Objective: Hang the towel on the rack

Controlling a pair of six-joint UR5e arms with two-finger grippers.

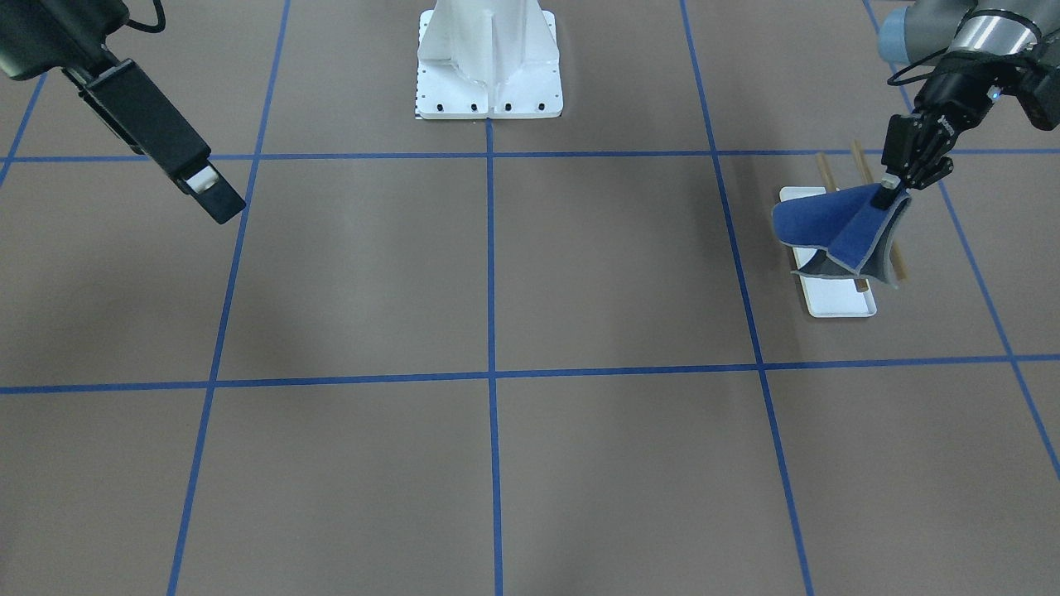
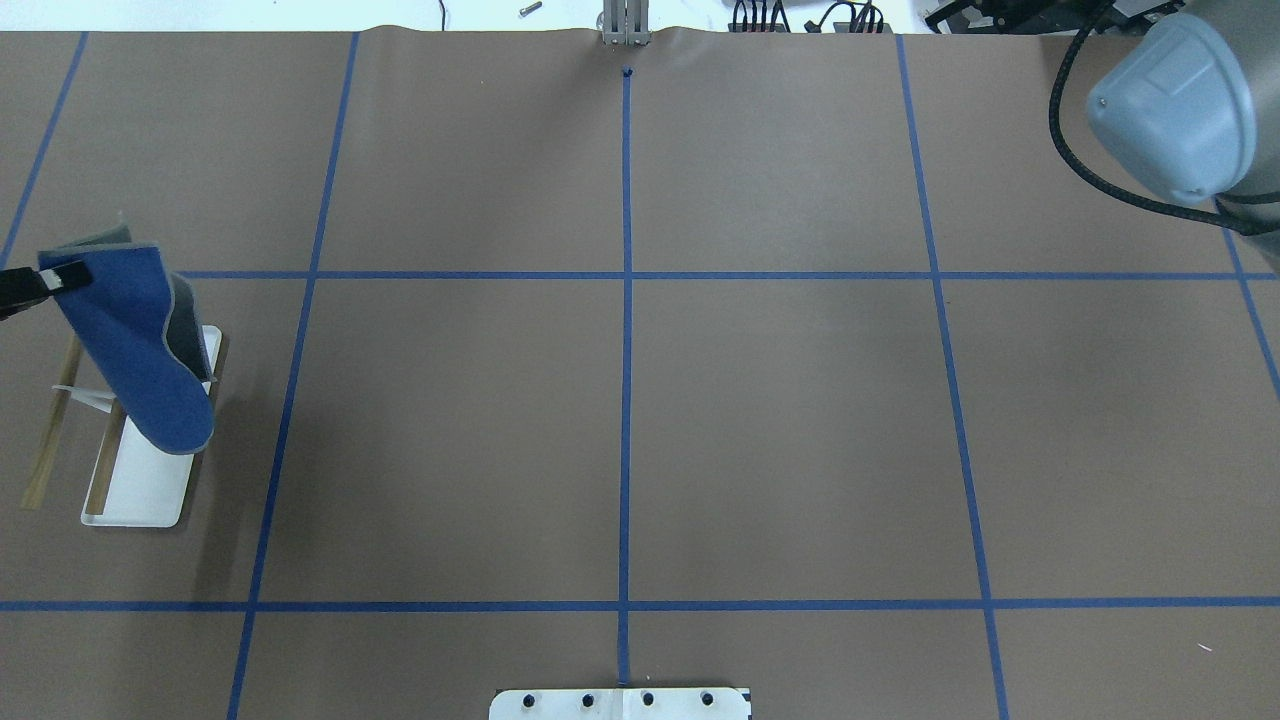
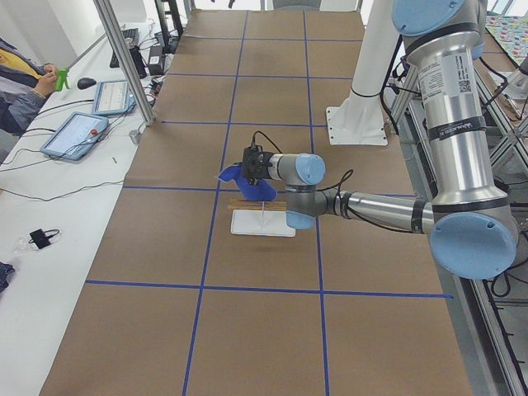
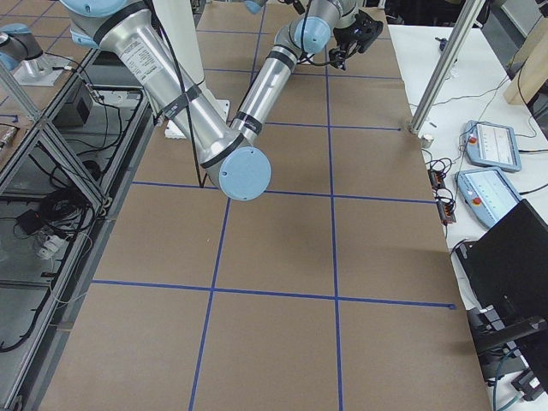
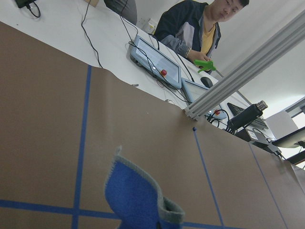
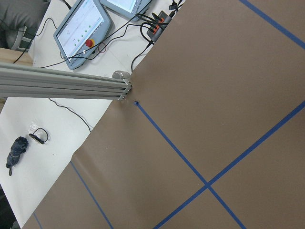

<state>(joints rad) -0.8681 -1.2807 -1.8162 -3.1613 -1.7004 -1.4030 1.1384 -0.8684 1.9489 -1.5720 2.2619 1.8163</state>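
The blue towel (image 1: pixel 836 228) with its grey border is pinched at one corner by my left gripper (image 1: pixel 890 194), which is shut on it. The cloth hangs from that corner down across the rack's two tan wooden rods (image 1: pixel 861 165) and over the white tray base (image 1: pixel 840 302). In the overhead view the towel (image 2: pixel 140 350) covers the far half of the rack (image 2: pixel 140 485), with the left gripper (image 2: pixel 35 285) at the view's left edge. The left wrist view shows a towel corner (image 5: pixel 138 200). My right gripper (image 1: pixel 211 194) hovers far off, empty and seen edge-on.
The large white bolted pedestal (image 1: pixel 489 74) stands at the robot's base. Blue tape lines (image 1: pixel 490 265) divide the brown table. An operator (image 5: pixel 200 28) with tablets (image 5: pixel 157 59) sits beyond the far table edge.
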